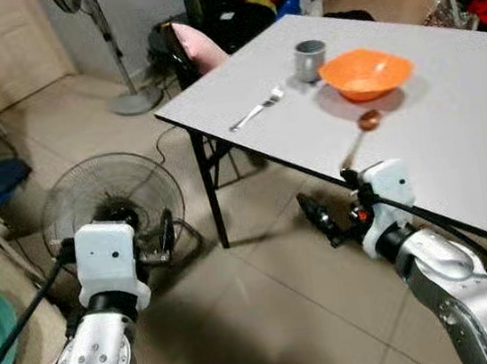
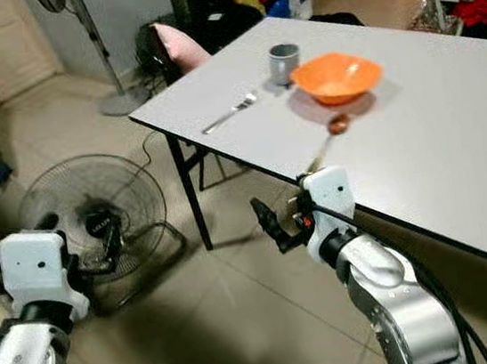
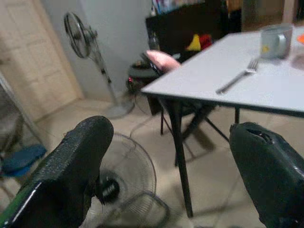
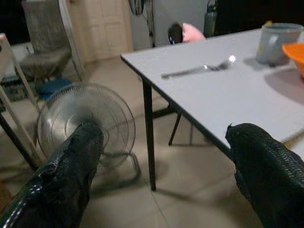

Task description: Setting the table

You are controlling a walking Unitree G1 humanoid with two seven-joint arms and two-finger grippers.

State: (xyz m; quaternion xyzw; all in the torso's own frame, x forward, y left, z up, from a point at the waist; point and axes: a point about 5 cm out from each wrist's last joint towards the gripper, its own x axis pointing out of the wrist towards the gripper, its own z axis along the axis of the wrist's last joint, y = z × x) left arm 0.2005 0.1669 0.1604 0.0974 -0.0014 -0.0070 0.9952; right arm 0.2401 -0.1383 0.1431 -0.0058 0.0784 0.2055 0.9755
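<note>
Table [image 1: 454, 145], white: orange bowl [image 1: 365, 73] at centre; grey mug [image 1: 309, 59] close beside it at 10 o'clock; spoon [image 1: 360, 132] at the bowl's 6 o'clock, reaching the near edge; fork [image 1: 257, 109] apart at 8 o'clock. Right gripper [image 1: 324, 216], fingers spread, empty, just off the table's near edge. Left gripper [image 3: 175, 175], fingers spread, empty, over a floor fan [image 1: 112, 208].

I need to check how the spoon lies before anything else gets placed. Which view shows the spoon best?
The left eye view: the spoon lies whole on the table, bowl end by the orange bowl, handle toward the near edge. The right eye view shows much the same, its handle tip meeting the right arm. In the wrist views I cannot make it out.
</note>
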